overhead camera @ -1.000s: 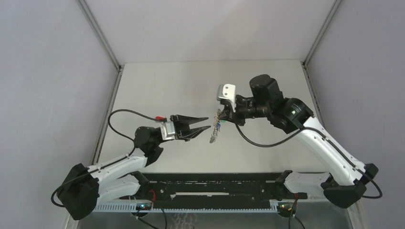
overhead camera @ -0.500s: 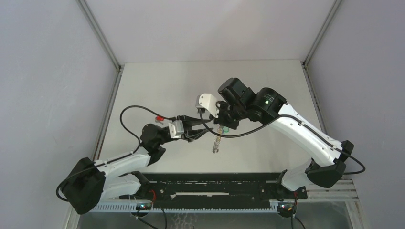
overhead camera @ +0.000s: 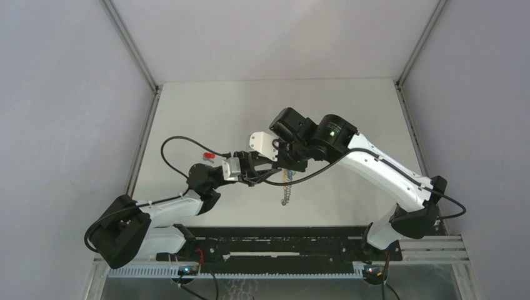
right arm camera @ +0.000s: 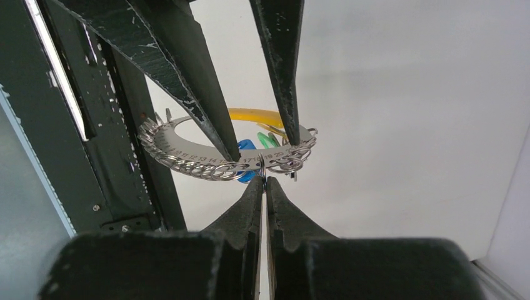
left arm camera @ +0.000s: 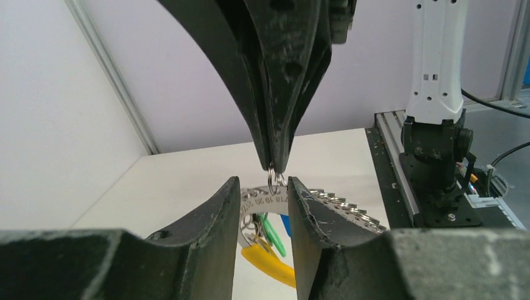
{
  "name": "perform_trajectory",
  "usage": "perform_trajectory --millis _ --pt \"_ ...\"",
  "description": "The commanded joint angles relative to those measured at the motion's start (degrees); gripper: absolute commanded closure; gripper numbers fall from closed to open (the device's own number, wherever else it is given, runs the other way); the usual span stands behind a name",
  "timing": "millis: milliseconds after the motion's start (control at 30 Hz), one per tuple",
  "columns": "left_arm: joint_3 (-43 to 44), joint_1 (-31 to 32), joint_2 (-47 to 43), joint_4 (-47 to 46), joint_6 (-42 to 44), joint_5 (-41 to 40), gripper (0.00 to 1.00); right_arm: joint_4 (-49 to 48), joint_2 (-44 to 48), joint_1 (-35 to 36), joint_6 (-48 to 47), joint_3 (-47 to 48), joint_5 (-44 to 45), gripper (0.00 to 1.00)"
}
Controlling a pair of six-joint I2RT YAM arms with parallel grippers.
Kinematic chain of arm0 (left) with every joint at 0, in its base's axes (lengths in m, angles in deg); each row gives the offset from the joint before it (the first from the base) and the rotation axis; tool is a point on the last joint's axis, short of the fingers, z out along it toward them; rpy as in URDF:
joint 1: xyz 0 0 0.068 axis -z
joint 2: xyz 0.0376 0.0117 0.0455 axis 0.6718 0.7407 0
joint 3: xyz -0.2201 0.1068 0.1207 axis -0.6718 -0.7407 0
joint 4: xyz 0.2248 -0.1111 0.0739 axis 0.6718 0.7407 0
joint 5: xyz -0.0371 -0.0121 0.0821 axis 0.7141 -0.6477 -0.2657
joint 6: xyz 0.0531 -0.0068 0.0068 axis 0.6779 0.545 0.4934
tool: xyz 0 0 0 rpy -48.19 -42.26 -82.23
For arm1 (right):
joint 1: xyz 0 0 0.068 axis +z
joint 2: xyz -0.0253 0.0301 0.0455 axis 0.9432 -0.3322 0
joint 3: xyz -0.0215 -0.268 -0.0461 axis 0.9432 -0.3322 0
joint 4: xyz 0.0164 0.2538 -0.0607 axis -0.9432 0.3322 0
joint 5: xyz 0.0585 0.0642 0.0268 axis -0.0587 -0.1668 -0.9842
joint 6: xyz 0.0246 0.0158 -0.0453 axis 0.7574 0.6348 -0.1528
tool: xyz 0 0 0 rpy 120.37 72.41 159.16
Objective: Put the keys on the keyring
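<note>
Left wrist view: the two left fingers [left arm camera: 215, 219] stand partly open, tips level, with a clear gap between them. They close on nothing that can be seen. The two right fingers [left arm camera: 281, 94] come down from above, pressed together, and pinch the thin wire loop of the keyring [left arm camera: 273, 178] at their very tips. The loop sits just above the gap of the left pair.

One flat silver plate [left arm camera: 262, 201], curved like a broad ring, hangs from that loop and shows through the gap. Small numbers are stamped along its edge, and 19 and 20 can be read here. Below it dangle one yellow tab [left arm camera: 269, 262], one green plastic piece [left arm camera: 272, 232] and one blue plastic piece, apparently the head of the blue key [left arm camera: 286, 223]. Its blade is hidden. A row of small wire rings runs off to the right along the plate's rim.

In the right wrist view the same pinch shows from the other side. The right pair leaves no gap at the wire loop. The left fingertips come in from above and reach the plate's face, one on either side of the pinch. The stamped numbers run in a row along the plate's lower arc, climbing from the low teens towards 20.

In the top external view both arms meet above the middle of the bench [overhead camera: 206, 106], and the whole bunch is held in the air there. The row of rings hangs straight down below the meeting point. One small red thing [overhead camera: 209, 155] lies beside the left arm's cable, too small to tell whether it is a key.
</note>
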Motion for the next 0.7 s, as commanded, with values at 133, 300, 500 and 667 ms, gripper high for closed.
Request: perform_trajectory --millis 133,300,500,667 --pt "0.24 -0.12 1.57 -5.13 -2.40 1.83 0.62 1.56 -1.21 2.29 -1.63 5.21 3.66 1.00" --pt "0.39 0.01 2.51 -5.18 -2.42 1.83 0.64 1.35 -1.22 3.16 -2.19 5.64 3.76 1.00" --pt "1.34 0.05 2.51 -5.26 -2.63 2.38 0.69 1.30 -1.51 3.71 -2.63 5.55 3.72 1.00" --pt "1.91 0.14 2.21 -5.36 -3.44 3.50 0.73 1.30 -1.46 3.81 -2.77 5.29 3.65 1.00"
